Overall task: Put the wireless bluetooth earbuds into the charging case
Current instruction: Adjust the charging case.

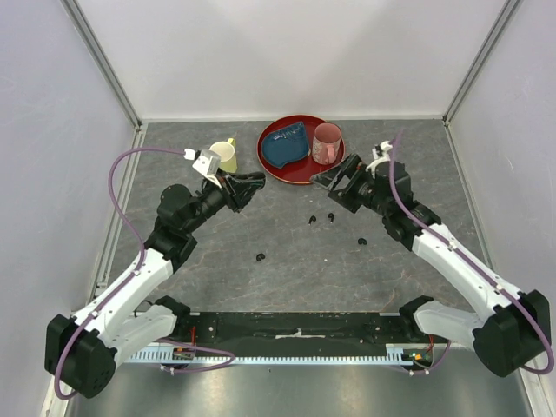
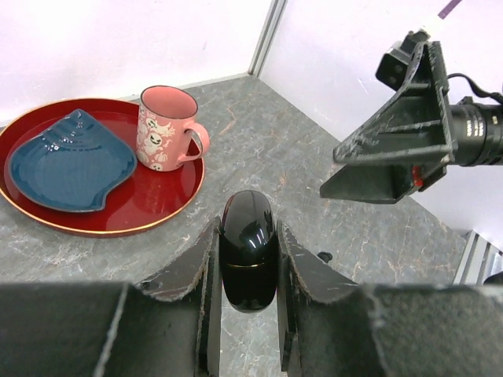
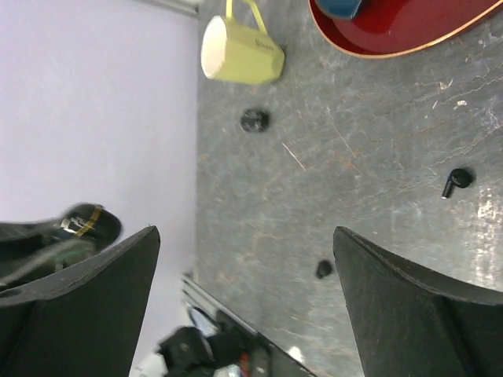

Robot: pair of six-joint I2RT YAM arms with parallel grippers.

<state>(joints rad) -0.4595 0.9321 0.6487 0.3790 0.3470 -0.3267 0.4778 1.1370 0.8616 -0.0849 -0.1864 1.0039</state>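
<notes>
My left gripper (image 2: 247, 228) is shut on a glossy black oval charging case (image 2: 247, 259) with a thin gold seam, closed, held above the table left of centre (image 1: 250, 184). Several tiny black earbuds lie on the grey table: two side by side in the middle (image 1: 311, 218) (image 1: 330, 216), one to the right (image 1: 362, 240), one nearer the front left (image 1: 260, 257). My right gripper (image 1: 321, 180) is open and empty, above the table by the red tray and facing the left gripper. In the right wrist view (image 3: 245, 236) two earbuds (image 3: 456, 181) (image 3: 324, 269) lie below it.
A red round tray (image 1: 276, 165) at the back centre holds a blue leaf-shaped dish (image 1: 286, 144) and a pink mug (image 1: 327, 143). A yellow mug (image 1: 226, 155) stands left of the tray. A small dark object (image 3: 254, 121) lies near the yellow mug.
</notes>
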